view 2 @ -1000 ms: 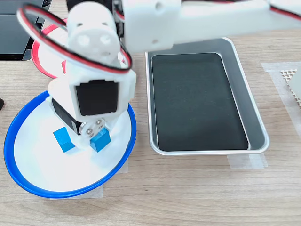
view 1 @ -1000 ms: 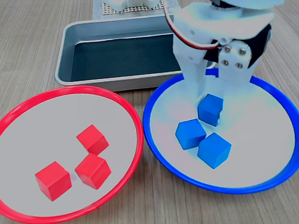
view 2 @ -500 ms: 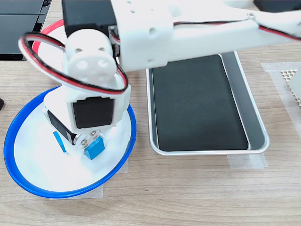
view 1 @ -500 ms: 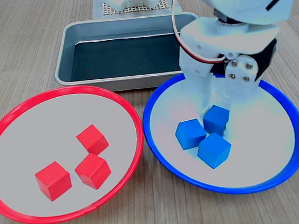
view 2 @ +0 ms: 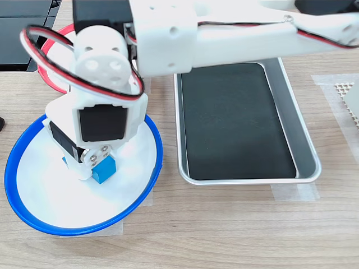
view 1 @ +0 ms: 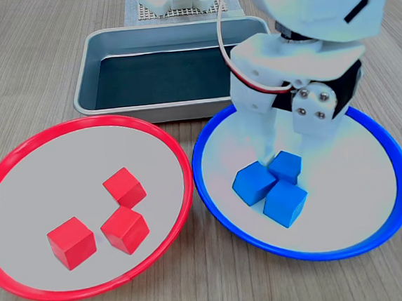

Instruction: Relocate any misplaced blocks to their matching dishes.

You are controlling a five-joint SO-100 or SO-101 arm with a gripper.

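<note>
The gripper [view 1: 284,159] is pinching a blue cube [view 1: 285,167] inside the blue-rimmed dish [view 1: 395,197], touching two other blue cubes [view 1: 268,192]; three red cubes [view 1: 108,216] are lying in the red-rimmed dish [view 1: 18,149].

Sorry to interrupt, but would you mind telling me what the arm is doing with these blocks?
The arm's pincer is down inside the blue-rimmed dish, its fingers around one blue cube that sits against the two other blue cubes. Whether it grips or has let go, I cannot tell. The red-rimmed dish holds three red cubes. The grey metal tray has no cubes in it.
</note>
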